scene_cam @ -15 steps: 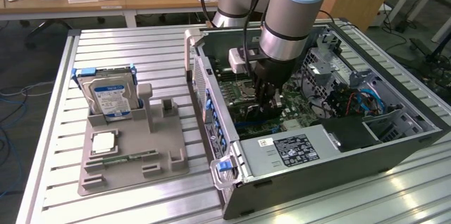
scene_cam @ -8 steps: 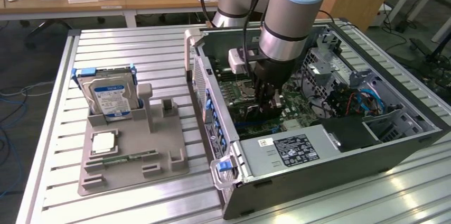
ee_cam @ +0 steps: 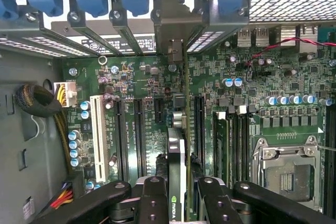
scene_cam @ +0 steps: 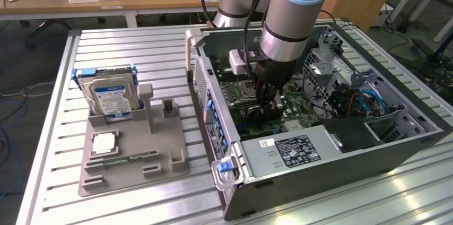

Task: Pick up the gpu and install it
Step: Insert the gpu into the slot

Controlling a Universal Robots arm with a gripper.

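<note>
- one black two-fingered gripper sits low inside one open grey computer case, pinched narrowly onto the card.
- one thin dark gpu card stands edge-on over one green motherboard, possibly in a slot, with its silver bracket at the rear wall.
- one silver hard drive stands upright on one grey tray.

gpu edge-on, faces hidden (near end cut off)

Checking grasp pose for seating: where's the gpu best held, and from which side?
Top long edge of the gpu, pinched across its flat faces from straight above, as the gripper has it. The card stands on edge over the motherboard slots, so only that edge is free.
</note>
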